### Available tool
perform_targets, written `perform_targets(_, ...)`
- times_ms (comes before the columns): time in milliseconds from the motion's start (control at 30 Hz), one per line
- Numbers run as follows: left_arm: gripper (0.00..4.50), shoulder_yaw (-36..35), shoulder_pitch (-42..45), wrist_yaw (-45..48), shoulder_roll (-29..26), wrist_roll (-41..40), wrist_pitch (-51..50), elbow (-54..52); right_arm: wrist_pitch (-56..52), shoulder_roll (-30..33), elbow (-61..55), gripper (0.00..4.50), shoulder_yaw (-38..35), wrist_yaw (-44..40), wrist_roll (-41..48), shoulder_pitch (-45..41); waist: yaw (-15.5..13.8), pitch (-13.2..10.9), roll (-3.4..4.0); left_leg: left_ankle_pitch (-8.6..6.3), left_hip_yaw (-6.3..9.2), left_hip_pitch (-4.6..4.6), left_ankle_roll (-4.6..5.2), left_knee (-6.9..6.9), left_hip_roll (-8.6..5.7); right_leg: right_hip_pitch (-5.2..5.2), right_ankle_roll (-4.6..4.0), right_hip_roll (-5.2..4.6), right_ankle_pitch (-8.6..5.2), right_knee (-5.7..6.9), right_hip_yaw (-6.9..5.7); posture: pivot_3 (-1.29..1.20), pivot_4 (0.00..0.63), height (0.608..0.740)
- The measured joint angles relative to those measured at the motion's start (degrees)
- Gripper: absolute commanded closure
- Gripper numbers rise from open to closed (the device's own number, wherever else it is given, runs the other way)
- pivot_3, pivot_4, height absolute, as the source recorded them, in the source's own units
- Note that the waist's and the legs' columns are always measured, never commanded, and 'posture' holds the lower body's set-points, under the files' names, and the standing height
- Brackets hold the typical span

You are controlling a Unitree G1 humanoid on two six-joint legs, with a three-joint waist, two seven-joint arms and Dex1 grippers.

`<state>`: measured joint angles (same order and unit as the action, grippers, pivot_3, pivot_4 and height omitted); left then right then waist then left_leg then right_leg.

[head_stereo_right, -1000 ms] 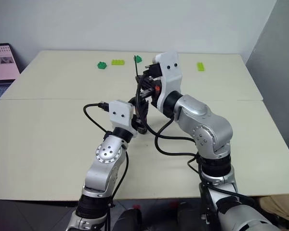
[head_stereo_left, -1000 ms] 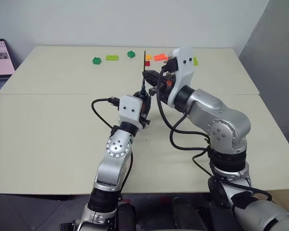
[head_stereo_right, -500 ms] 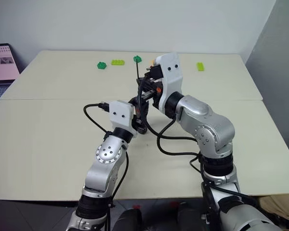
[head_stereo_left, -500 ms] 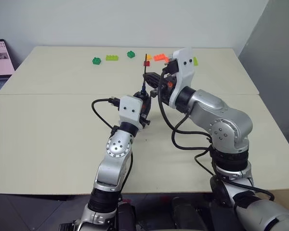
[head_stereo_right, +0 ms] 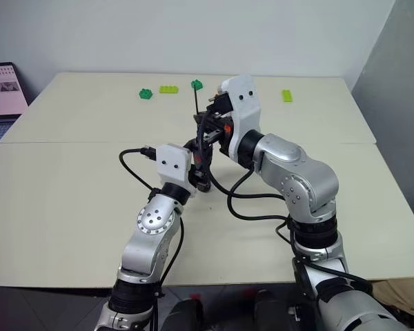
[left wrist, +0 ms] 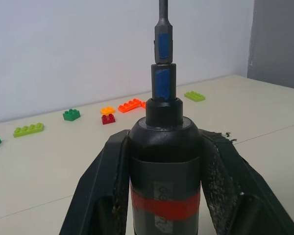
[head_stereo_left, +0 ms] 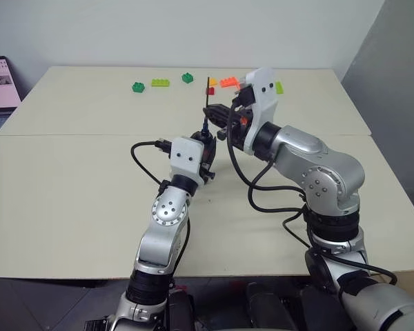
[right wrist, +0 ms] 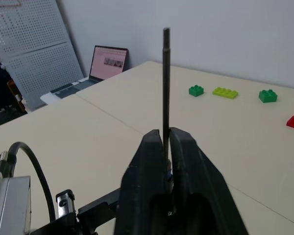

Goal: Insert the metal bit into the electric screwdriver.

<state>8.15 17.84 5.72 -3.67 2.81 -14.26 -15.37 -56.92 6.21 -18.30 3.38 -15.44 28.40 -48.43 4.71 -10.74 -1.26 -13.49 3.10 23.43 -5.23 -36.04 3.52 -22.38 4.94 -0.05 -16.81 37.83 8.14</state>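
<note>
1. My left gripper [left wrist: 161,161]: clamped on the electric screwdriver [left wrist: 165,166], held upright.
2. My right gripper [right wrist: 166,147]: fingers beside the metal bit [right wrist: 165,88]; whether they grip, I cannot tell; bit seated in screwdriver tip.

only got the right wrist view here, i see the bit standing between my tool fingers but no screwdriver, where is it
observer: The left tool holds the electric screwdriver upright, just below the right tool.
operator: is the bit in it yet
observer: The left wrist view shows the metal bit rising straight out of the screwdriver's blue tip; how deep it sits I cannot tell.
operator: grip on the screwdriver solid
observer: Both left fingers press its body, one on each side, by the red band.
</note>
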Motion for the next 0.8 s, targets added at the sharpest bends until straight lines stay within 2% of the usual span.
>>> perform_targets(167,2.84,0.0,0.0,0.0,0.0,0.0,0.0,0.0,0.0,0.1,-0.1,2.33,-0.1,-1.5,1.3,0.0,0.0,0.0,0.0,0.0,0.0,0.0,0.0,0.0,0.0,0.0,0.0,0.0,0.0,-0.01,0.0,0.0,0.15,0.74)
perform_targets(333,2.84,0.0,0.0,0.0,0.0,0.0,0.0,0.0,0.6,0.2,-0.4,0.99,-0.4,-2.0,2.0,0.0,0.0,0.0,0.0,0.0,0.0,0.0,0.0,0.0,0.0,0.0,0.0,0.0,0.0,-0.01,0.0,0.0,0.15,0.74)
perform_targets(400,2.84,0.0,0.0,0.0,0.1,0.0,0.0,0.0,1.6,0.3,-0.4,0.64,-0.6,-1.9,1.9,0.0,0.0,0.0,0.0,0.0,0.0,0.0,0.0,0.0,0.0,0.0,0.0,0.0,0.0,-0.01,0.0,0.0,0.15,0.74)
perform_targets(633,2.84,0.0,0.1,0.0,0.1,-0.1,-0.1,0.0,4.7,2.3,1.7,0.64,-2.0,-1.9,0.0,0.0,0.0,0.0,0.0,0.0,0.0,0.0,0.0,0.0,0.0,0.0,0.0,0.0,0.0,-0.02,0.0,0.0,0.15,0.74)
perform_targets(800,2.84,-0.2,0.7,0.5,0.0,-0.6,-0.4,0.3,5.4,6.0,1.8,0.64,-3.1,-3.3,0.0,0.8,0.0,0.0,0.0,0.0,0.0,0.03,0.0,0.0,-0.01,0.0,0.0,0.0,0.0,-0.04,0.0,0.0,0.15,0.74)
